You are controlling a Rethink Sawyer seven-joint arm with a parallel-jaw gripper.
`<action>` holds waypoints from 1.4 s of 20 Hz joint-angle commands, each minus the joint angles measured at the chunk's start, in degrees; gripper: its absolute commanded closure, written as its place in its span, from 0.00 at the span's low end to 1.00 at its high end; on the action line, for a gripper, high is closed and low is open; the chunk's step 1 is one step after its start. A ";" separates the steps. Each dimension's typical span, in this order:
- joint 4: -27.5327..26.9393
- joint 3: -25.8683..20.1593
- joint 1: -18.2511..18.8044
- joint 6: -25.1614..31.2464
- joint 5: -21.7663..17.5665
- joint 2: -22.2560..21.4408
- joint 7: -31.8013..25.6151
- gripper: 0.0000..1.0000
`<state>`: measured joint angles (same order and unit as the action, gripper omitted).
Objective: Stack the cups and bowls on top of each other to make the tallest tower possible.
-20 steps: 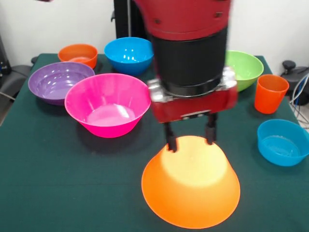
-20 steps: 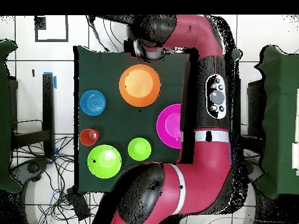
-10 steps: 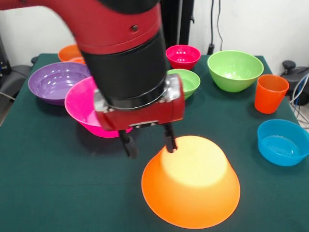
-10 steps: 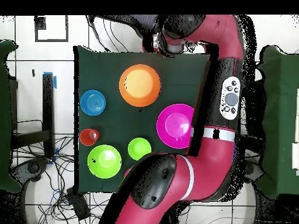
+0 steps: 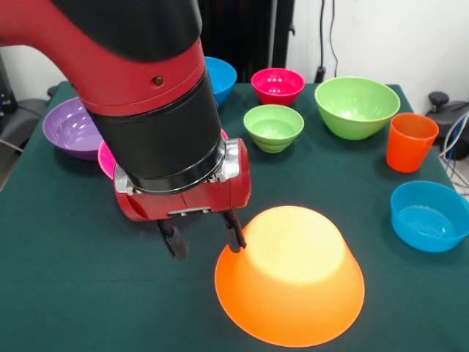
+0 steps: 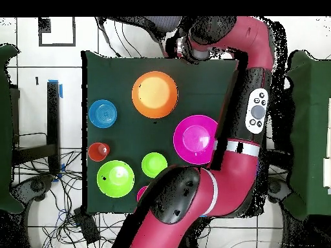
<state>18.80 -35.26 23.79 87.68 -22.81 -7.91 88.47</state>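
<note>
Green table [image 5: 66, 293], upturned orange bowl [image 5: 293, 286] — just beside open-fingered end effector [image 5: 203, 240]

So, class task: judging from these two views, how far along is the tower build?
Done: the large orange bowl sits rim down as a base, with nothing on it. In hand: nothing; the gripper is open and empty beside that base. Left: everything else, including the pink bowl, green bowls, blue bowl and orange cup, all separate on the table.
</note>
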 commanded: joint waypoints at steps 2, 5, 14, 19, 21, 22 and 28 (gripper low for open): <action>0.82 -4.30 0.60 7.14 -4.56 -0.38 -17.91 0.00; 1.30 -3.68 0.74 8.49 -4.79 -1.25 -18.18 0.00; 3.47 -1.91 1.78 10.37 -4.40 -5.26 -21.39 0.00; 3.01 -2.15 2.03 10.89 -5.55 -5.22 -22.56 0.00; 2.46 -2.50 2.07 11.46 -6.19 -4.99 -22.91 0.00; 1.95 -2.62 1.98 12.14 -6.99 -4.79 -23.40 0.00; 3.61 0.83 2.06 7.93 -9.98 -5.33 -24.27 0.00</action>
<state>18.81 -35.53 25.00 93.03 -26.40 -13.34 84.98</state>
